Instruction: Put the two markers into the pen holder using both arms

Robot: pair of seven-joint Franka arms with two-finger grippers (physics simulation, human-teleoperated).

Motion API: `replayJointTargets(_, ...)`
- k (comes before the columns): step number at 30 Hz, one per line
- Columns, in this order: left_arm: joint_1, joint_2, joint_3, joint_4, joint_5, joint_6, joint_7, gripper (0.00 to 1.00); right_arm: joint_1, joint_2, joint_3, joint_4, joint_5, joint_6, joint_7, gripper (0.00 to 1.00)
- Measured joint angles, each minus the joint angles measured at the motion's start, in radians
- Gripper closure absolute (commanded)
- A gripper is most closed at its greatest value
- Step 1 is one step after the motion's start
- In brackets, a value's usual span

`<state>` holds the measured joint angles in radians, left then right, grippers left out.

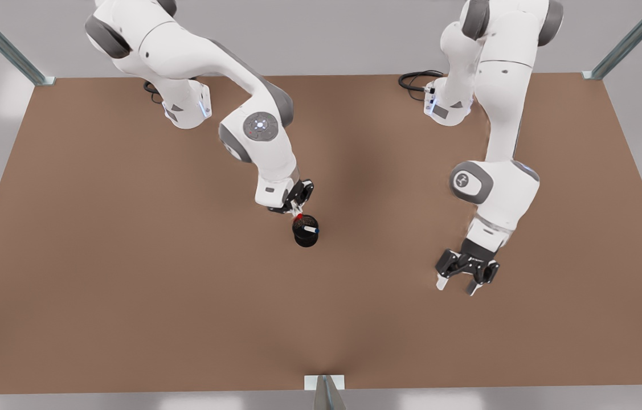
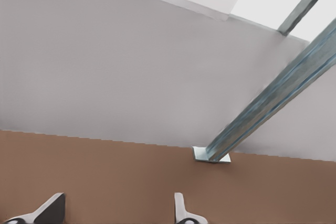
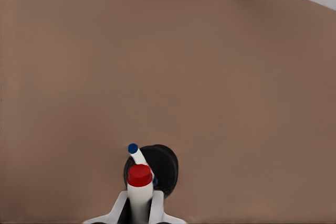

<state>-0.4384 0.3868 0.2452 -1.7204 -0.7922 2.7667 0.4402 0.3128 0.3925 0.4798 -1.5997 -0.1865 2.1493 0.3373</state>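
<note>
The brown table (image 1: 127, 273) is lying under grey walls. The left gripper (image 1: 459, 283) is waiting with fingers wide apart. The right gripper (image 1: 293, 208) is clamping the red-capped marker (image 3: 139, 186) upright above the pen holder (image 1: 306, 231), where the blue-capped marker (image 3: 136, 154) is leaning.

Brown table (image 1: 127, 256), black pen holder (image 1: 305, 234), red-capped marker (image 3: 139, 182), blue-capped marker (image 3: 136, 153)
</note>
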Motion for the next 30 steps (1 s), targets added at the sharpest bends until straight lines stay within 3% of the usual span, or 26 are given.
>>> replayJointTargets(3,0.03,0.03,0.103,0.303,0.263,-0.456,-0.029,0.0,0.075,0.028,-0.001,0.001,-0.002,0.03,0.075,0.73)
replayJointTargets(6,0.045,-0.001,0.157,0.447,0.403,-0.803,-0.068,0.0,0.105,0.064,-0.01,0.002,-0.067,0.099,0.15,0.73)
replayJointTargets(8,0.203,-0.114,-0.047,0.432,0.544,-0.947,-0.102,0.0,0.103,0.091,-0.013,0.0,-0.159,0.146,0.193,0.73)
replayJointTargets(10,0.277,-0.226,-0.137,0.31,0.638,-1.01,-0.141,0.0,0.1,0.117,-0.014,-0.004,-0.251,0.188,0.232,0.73)
replayJointTargets(12,0.298,-0.222,-0.162,0.295,0.692,-1.055,-0.177,0.0,0.099,0.131,-0.014,-0.013,-0.319,0.224,0.266,0.73)
replayJointTargets(23,0.293,-0.205,-0.172,0.292,0.758,-1.149,-0.314,0.0,0.037,0.104,-0.001,-0.176,-0.581,0.374,0.393,0.74)
replayJointTargets(30,0.298,-0.197,-0.172,0.291,0.761,-1.162,-0.364,0.0,-0.016,0.112,-0.003,-0.219,-0.634,0.481,0.432,0.74)
